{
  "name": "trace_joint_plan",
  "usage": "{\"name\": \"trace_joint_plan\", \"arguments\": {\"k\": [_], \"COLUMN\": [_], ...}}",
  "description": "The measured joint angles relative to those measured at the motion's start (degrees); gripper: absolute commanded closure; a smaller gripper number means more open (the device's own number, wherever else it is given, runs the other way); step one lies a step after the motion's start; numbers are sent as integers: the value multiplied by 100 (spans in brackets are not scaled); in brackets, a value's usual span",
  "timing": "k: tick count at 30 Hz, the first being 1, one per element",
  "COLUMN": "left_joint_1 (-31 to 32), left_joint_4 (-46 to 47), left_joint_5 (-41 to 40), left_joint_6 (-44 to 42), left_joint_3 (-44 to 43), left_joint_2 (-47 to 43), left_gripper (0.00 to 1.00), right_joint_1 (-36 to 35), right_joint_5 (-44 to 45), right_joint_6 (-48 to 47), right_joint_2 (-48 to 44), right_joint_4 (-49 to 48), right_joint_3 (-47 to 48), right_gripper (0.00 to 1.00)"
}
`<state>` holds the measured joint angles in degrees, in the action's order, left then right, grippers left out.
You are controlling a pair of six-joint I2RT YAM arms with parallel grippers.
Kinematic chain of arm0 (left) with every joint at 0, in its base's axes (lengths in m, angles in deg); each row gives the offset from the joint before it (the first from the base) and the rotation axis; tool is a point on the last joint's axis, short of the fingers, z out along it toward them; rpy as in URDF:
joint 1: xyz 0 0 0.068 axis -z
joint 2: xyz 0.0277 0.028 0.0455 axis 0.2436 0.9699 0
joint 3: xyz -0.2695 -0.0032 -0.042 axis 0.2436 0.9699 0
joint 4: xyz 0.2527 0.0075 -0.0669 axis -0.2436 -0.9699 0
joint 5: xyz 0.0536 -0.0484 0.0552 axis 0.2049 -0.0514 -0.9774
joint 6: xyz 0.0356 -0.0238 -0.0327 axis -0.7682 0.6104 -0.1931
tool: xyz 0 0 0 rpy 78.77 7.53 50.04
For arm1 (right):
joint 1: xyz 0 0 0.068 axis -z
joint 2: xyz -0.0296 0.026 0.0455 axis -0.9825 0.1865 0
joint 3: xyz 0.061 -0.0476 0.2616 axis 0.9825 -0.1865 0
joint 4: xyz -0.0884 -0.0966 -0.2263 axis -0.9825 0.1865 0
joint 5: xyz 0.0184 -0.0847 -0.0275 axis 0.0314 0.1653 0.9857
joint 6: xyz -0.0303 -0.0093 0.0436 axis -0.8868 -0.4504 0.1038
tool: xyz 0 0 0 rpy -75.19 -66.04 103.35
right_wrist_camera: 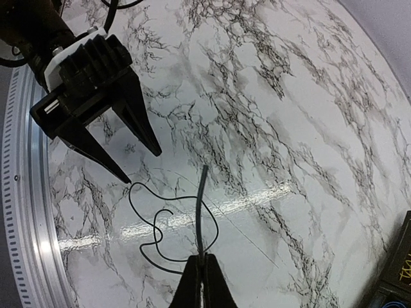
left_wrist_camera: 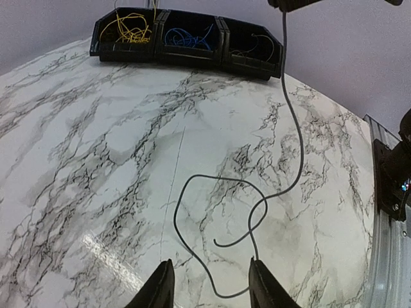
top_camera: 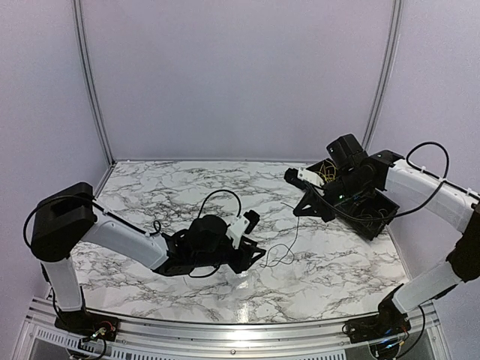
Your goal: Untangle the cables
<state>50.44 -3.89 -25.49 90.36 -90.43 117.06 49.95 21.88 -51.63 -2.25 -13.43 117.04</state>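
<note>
Right now my white marble-patterned table carries a black three-compartment plastic bin at its right edge. My left fingers stand spread just beside a thin dark cable looped toward the near edge; my right fingers pinch its raised end.

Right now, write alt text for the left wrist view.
A black cable loops on the marble table just ahead of the open left gripper, then rises out of frame. Beyond, a black three-part tray holds yellow, blue and dark wires.
</note>
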Motion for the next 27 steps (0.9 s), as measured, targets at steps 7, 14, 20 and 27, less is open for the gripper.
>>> {"name": "trace_joint_plan", "arguments": {"k": [7,14,20,27], "left_joint_1": [-240,-234,-212,-186], "left_joint_4": [-275,-638,-780,-820], "left_joint_5": [776,1436,1480,1252], "left_joint_6": [-944,-1574,-1858,-2068], "left_joint_3": [-605,-866,-953,-1283], "left_joint_2": [393,855,1049,1440], "left_gripper": [59,58,58,59], "right_joint_1": [-2,-2,-2,-2], "right_joint_5": [-109,-160,-214,-282], "right_joint_6": [0,0,2,4], "right_joint_2": [57,127,260,444], "right_joint_4": [0,2,4,7], "right_joint_3": [0,0,2,24], "right_gripper": [99,99,99,99]}}
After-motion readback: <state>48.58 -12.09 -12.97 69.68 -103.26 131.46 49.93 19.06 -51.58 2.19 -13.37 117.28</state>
